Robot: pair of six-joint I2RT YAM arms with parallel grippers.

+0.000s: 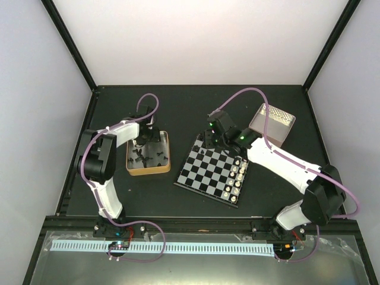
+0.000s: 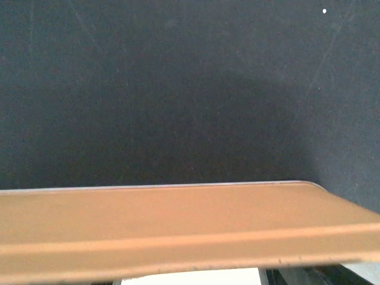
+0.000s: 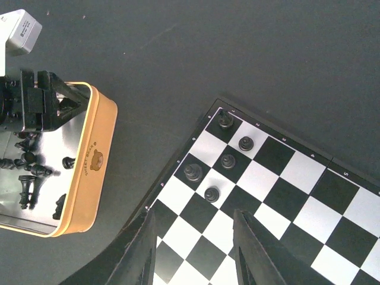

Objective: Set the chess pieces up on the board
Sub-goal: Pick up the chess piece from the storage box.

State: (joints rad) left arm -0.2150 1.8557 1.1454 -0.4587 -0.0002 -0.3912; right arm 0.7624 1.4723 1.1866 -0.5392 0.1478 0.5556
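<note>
Five chess pieces (image 3: 228, 160) stand at one corner of the board (image 3: 297, 172) near the right gripper (image 3: 196, 255), whose jaws are parted and empty; the left gripper (image 1: 141, 144) is in the tin (image 3: 95, 160), and its jaw state cannot be told.

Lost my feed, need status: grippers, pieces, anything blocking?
Right gripper open, empty, above board. Left gripper in tin, jaws unclear. Five black pieces placed. No obstruction seen.

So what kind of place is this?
Probably a robot lab booth, not a home: a left arm and a right arm bolted to a black table, with plain white walls close around it.
</note>
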